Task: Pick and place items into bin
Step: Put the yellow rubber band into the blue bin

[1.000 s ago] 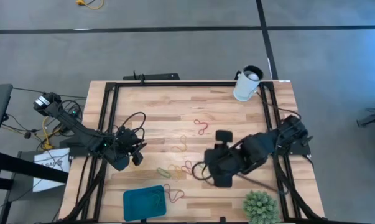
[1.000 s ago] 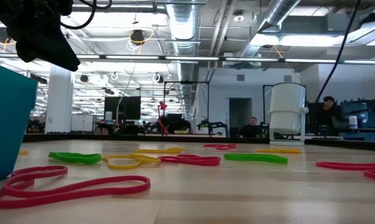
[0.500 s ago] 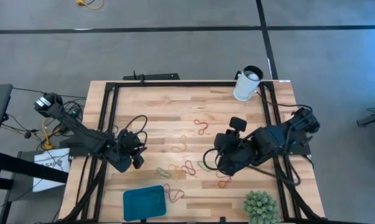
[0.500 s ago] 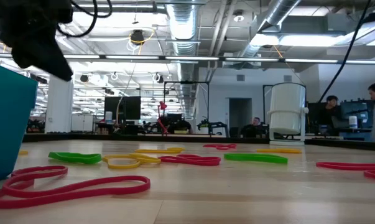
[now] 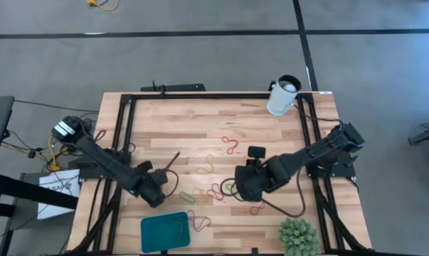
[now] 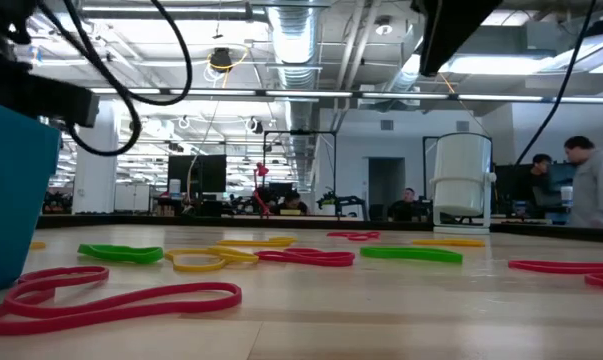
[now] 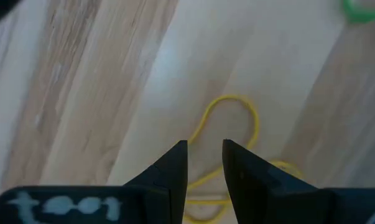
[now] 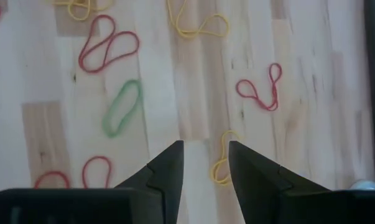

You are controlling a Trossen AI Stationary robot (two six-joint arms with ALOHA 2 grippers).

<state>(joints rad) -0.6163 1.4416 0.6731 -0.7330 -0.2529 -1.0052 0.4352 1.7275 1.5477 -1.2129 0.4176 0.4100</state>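
a: where's the left gripper right now?

b: low over the wooden table, near the front-left part, just above the teal bin in the high view. its fingers stand a little apart with a narrow gap, and nothing sits between them. in its wrist view a yellow band lies on the wood just past the fingertips, with its tail running under them.

a: and the right gripper?

b: it hangs over the middle of the table, close to the cluster of bands. its fingers are parted too, a modest gap, empty. past them the wrist view shows a green loop, a red double loop, another red twisted band, a yellow band close to 1 fingertip, and a yellow twisted band farther off.

a: the bin?

b: at the front edge, left of centre, with a few bands already lying inside it. a red band rests on the table just beside its right side. in the low view the bin's teal wall fills the left edge, and a long red band lies right in front of the camera.

a: anything else on the table?

b: a white cup at the back right and a spiky green plant at the front right. people show in the room behind.
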